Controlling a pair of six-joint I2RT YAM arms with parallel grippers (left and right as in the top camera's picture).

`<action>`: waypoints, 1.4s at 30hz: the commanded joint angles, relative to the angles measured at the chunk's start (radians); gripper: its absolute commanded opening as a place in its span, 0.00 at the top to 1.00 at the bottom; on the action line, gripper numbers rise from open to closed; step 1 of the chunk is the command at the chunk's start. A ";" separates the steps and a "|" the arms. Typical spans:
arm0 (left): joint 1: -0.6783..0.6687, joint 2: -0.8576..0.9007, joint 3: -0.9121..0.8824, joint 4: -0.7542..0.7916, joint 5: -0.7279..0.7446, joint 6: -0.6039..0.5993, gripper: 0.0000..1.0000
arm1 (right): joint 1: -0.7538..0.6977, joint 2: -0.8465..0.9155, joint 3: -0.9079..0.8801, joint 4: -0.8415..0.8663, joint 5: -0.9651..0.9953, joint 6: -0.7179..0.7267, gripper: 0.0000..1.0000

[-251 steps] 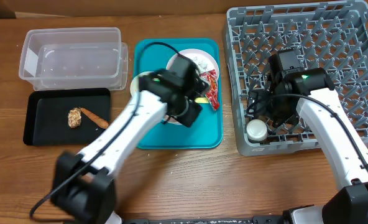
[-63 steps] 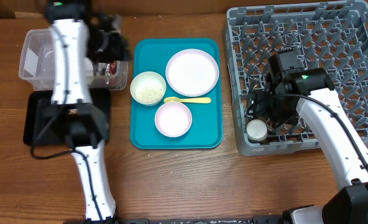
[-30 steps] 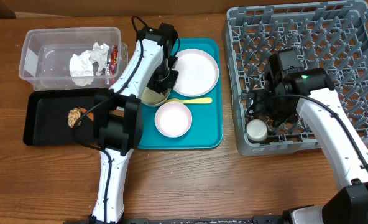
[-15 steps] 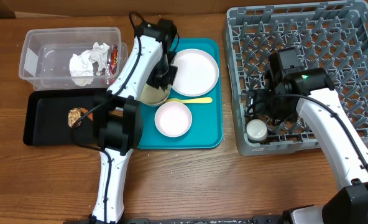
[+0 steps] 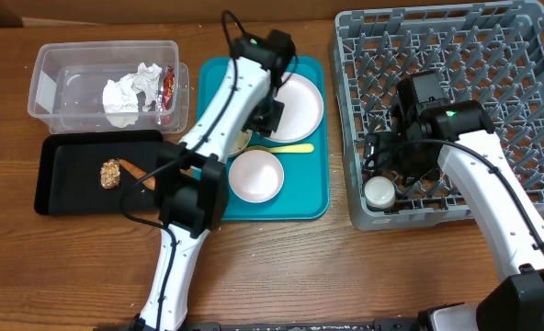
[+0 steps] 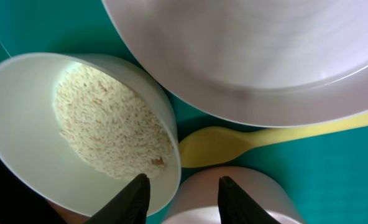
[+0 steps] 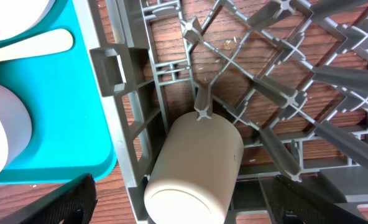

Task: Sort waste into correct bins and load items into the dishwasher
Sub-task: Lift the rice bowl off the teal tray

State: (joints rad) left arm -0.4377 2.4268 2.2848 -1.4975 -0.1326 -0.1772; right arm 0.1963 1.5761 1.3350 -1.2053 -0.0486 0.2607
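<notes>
Position of the left hand (image 5: 270,112) has changed in the overhead view. Half a second ago it hung over the bowl of rice (image 5: 236,141) at the left of the teal tray (image 5: 208,188). It now sits further right, at the near-left edge of the plate (image 5: 295,106). The clear tub (image 5: 47,87) holds the crumpled paper (image 5: 127,87) and the red wrapper (image 5: 169,86). The black tray (image 5: 70,188) holds the food lump (image 5: 111,173) and the carrot stick (image 5: 141,171). The right hand (image 5: 393,164) has not moved from the near-left corner of the dish rack (image 5: 447,23), above the cup (image 5: 379,191).

In the left wrist view, the fingers (image 6: 134,196) stand apart and hold nothing. The left one is at the rim of the rice bowl and the right one is over the pink bowl (image 6: 246,196). The yellow spoon (image 6: 234,144) lies between the bowls and the plate.

In the right wrist view, the hand is wide open and empty. The cup stands inside the rack.

Assessment: rice is the only waste left unsorted, and the plate, bowls and spoon are not yet loaded. The shift suggests the hand is lining up again on the rice bowl's rim, but its target cannot be confirmed.
</notes>
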 commanded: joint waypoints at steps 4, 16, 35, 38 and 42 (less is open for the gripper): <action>-0.007 -0.022 -0.063 0.032 -0.084 -0.048 0.69 | -0.001 -0.002 0.014 -0.003 -0.005 -0.007 0.09; -0.006 -0.022 -0.112 0.070 -0.086 -0.044 0.81 | -0.001 -0.002 0.014 -0.008 -0.005 -0.007 0.09; 0.012 -0.022 -0.136 0.113 -0.087 -0.048 0.96 | -0.001 -0.002 0.014 -0.008 -0.005 -0.007 0.09; 0.012 -0.023 -0.076 0.072 -0.084 -0.048 0.96 | -0.001 -0.002 0.014 -0.007 -0.005 -0.007 0.09; 0.013 -0.023 0.088 -0.014 -0.084 -0.047 0.96 | -0.001 -0.002 0.014 -0.007 -0.005 -0.007 0.09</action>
State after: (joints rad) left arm -0.4294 2.4275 2.2265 -1.4765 -0.2066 -0.2111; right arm 0.1963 1.5761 1.3350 -1.2156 -0.0486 0.2607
